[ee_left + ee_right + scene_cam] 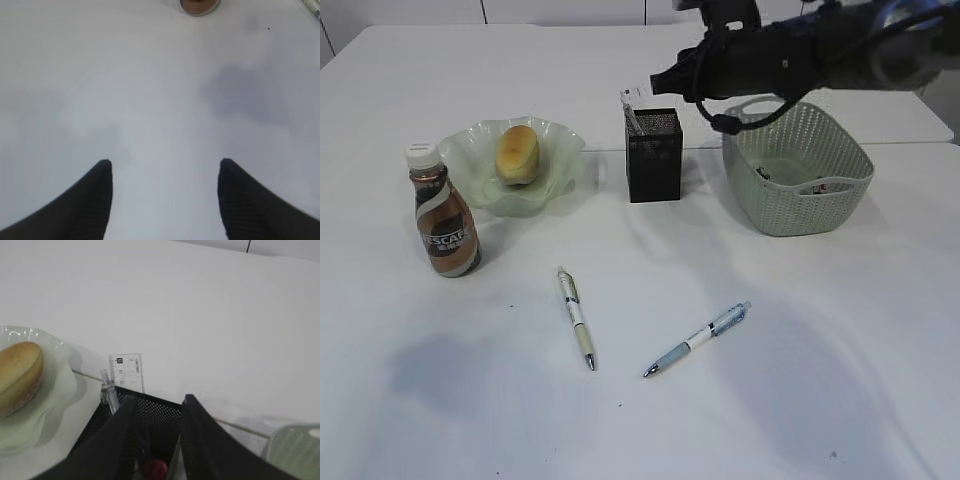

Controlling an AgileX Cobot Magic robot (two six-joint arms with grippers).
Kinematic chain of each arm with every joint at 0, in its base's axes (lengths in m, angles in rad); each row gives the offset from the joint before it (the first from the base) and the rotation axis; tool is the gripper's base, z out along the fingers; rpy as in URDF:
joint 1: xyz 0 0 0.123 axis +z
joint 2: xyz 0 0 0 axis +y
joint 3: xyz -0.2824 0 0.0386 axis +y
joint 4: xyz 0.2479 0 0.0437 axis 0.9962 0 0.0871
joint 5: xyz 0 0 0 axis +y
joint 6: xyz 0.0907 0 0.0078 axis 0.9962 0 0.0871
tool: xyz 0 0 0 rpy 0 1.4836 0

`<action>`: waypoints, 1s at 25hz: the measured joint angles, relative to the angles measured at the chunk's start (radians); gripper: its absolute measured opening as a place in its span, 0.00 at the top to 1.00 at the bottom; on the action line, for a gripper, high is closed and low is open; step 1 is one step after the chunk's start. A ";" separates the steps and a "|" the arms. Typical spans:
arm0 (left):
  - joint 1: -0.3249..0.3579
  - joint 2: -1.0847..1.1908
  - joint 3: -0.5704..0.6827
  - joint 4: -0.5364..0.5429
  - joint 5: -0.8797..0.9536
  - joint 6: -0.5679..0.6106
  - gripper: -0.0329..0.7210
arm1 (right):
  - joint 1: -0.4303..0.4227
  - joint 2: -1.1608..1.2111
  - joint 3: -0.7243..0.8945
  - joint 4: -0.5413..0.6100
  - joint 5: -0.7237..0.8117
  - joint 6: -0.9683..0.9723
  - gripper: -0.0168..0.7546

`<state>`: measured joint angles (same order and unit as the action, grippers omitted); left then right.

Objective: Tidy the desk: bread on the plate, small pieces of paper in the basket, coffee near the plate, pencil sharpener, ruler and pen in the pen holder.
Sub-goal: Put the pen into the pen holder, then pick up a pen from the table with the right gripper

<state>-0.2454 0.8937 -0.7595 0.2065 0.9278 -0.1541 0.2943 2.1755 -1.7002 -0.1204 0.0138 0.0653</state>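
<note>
Now two pens (576, 331) lie lower centre, long axes slanting; the left gripper (165, 172) hovers wide open, empty, nearer them, while the right gripper (157, 407), narrowly parted, empty, tops the pen holder (654, 154).

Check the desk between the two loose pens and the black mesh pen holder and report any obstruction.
Nothing visible blocks it. The green-barrelled pen and blue-barrelled pen lie on bare white desk, with open surface up to the black mesh pen holder.
</note>
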 joint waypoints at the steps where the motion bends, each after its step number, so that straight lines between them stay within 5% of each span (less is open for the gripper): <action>1: 0.000 0.000 0.000 0.000 -0.005 0.000 0.34 | 0.000 -0.031 0.000 0.004 0.068 0.000 0.66; 15: 0.000 0.000 0.000 -0.010 0.005 0.000 0.34 | 0.000 -0.280 -0.011 0.190 0.840 0.029 0.66; 25: 0.000 0.000 0.000 -0.057 0.059 0.000 0.34 | 0.002 -0.390 -0.011 0.225 1.173 0.031 0.66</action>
<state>-0.2454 0.8937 -0.7595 0.1499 0.9868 -0.1541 0.2962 1.7855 -1.7108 0.1043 1.1870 0.0965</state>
